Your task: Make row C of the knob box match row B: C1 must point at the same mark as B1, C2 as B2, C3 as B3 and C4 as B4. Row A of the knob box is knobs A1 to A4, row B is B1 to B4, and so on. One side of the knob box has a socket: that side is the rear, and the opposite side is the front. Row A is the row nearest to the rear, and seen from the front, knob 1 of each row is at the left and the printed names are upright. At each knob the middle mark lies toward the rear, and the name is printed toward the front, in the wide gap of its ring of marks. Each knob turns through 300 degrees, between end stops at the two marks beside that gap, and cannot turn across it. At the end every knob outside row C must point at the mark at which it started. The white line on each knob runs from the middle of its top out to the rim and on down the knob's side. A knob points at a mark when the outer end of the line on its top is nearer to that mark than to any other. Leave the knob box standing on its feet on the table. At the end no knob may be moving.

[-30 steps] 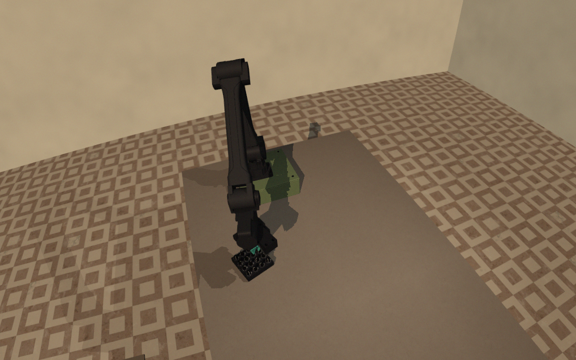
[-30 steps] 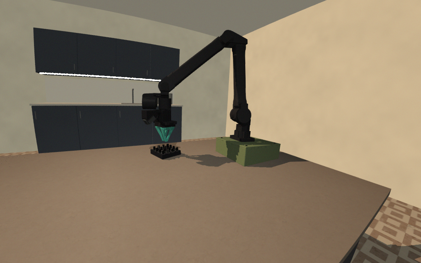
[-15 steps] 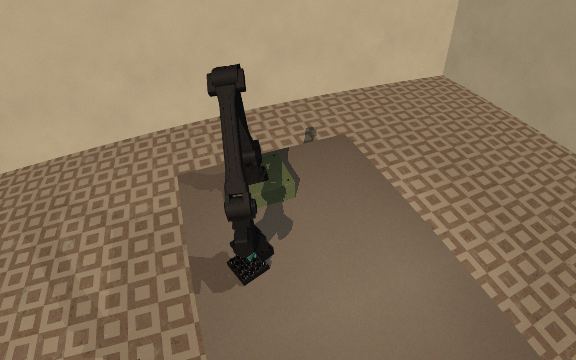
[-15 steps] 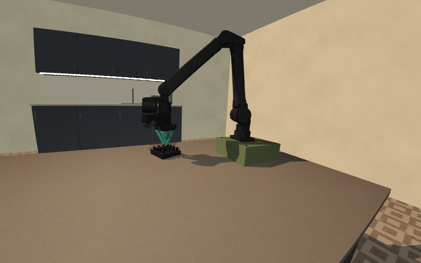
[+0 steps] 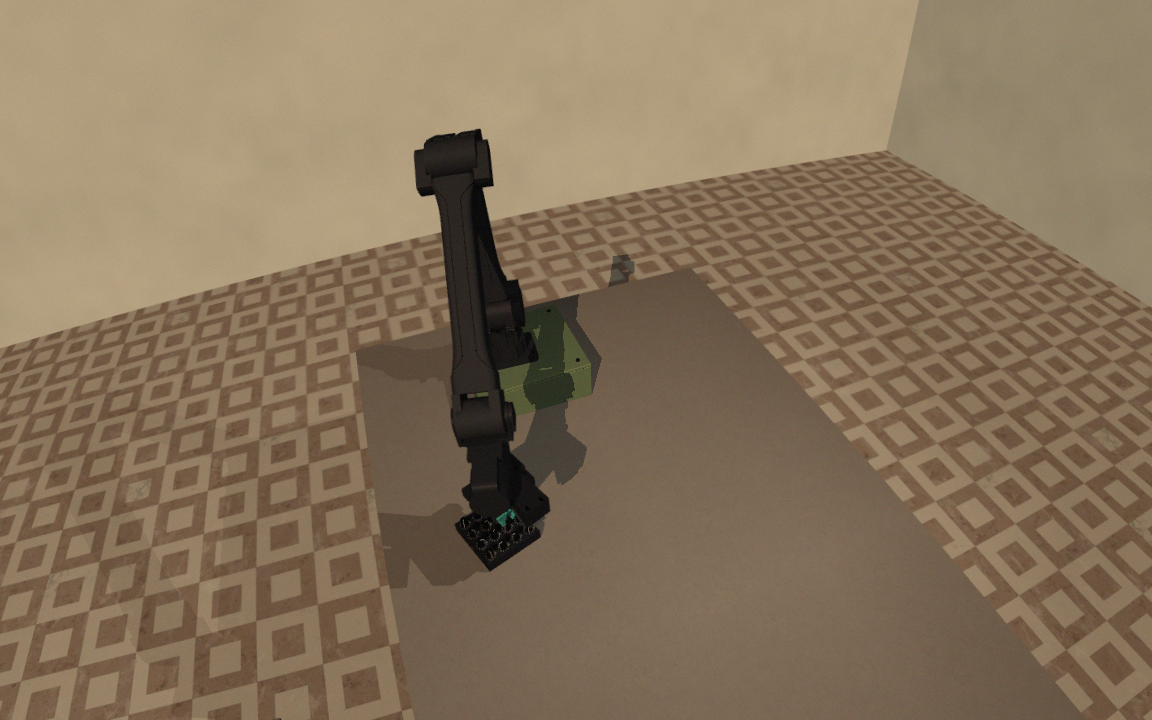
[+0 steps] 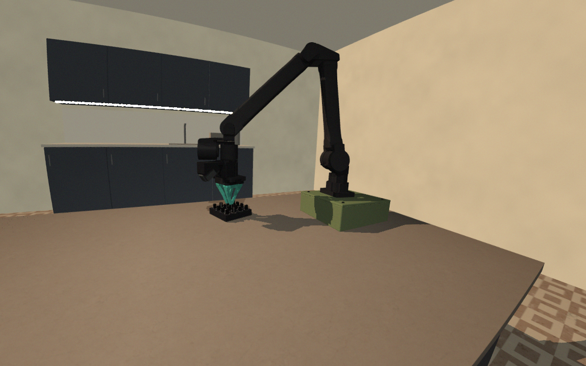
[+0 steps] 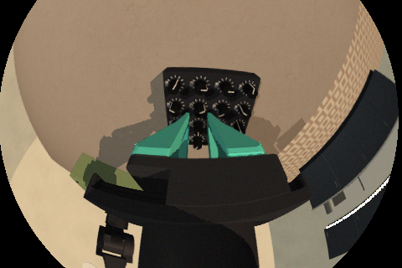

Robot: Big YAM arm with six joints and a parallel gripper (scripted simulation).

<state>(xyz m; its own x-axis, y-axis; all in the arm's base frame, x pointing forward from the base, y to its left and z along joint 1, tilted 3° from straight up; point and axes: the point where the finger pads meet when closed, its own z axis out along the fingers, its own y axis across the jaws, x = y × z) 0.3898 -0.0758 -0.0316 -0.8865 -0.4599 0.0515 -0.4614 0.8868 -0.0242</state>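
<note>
Reaching steeply down, elbow high, jaws narrowly parted (empty) over knob box (image 6: 230, 212).

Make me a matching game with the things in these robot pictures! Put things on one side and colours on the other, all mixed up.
Things:
1. gripper fingers
2. knob box
3. block under the arm
4. table

Colours:
a. brown
b. teal
c. black
d. olive green

Pairs: 1-b, 2-c, 3-d, 4-a
</note>
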